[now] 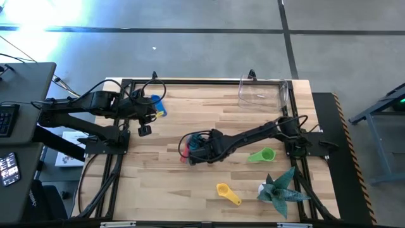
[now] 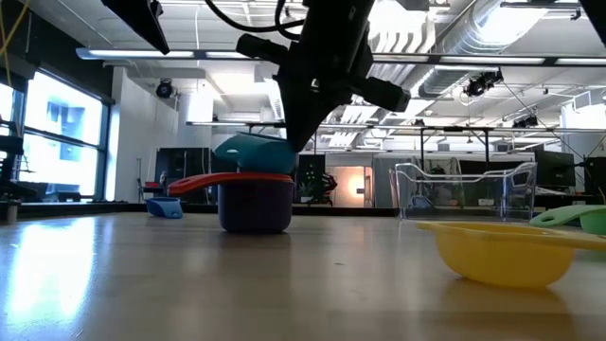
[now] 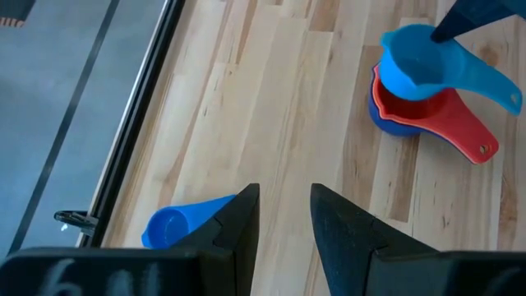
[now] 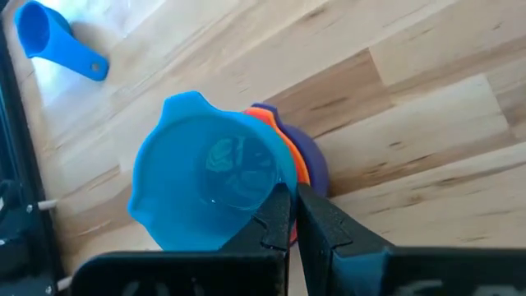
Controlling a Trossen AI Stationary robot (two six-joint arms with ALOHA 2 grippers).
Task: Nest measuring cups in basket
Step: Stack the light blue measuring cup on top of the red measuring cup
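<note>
A stack of measuring cups stands mid-table: a purple cup [image 2: 254,208] at the bottom, a red one [image 4: 289,158] nested in it. Over the stack a teal cup [image 4: 209,181] sits tilted, with my right gripper [image 4: 293,215] shut on it. My left gripper [image 3: 283,222] hangs open at the far left, above a blue cup [image 3: 177,224] that lies on its side. A green cup [image 1: 262,155] and a yellow cup [image 1: 228,193] lie near the right. The clear basket [image 1: 262,92] stands at the far right. My right gripper pinches the teal cup's rim [image 4: 278,193] between its two fingers, one finger on the inner side of the wall and one outside. The fingers slant down from the table's right. The cup is tilted, its bottom [image 2: 248,163] low over the red cup's mouth.
A teal spiky plant [image 1: 278,190] stands at the near right corner. A black metal frame [image 1: 190,82] runs along the table's edges. Bare wood lies between the stack and the basket.
</note>
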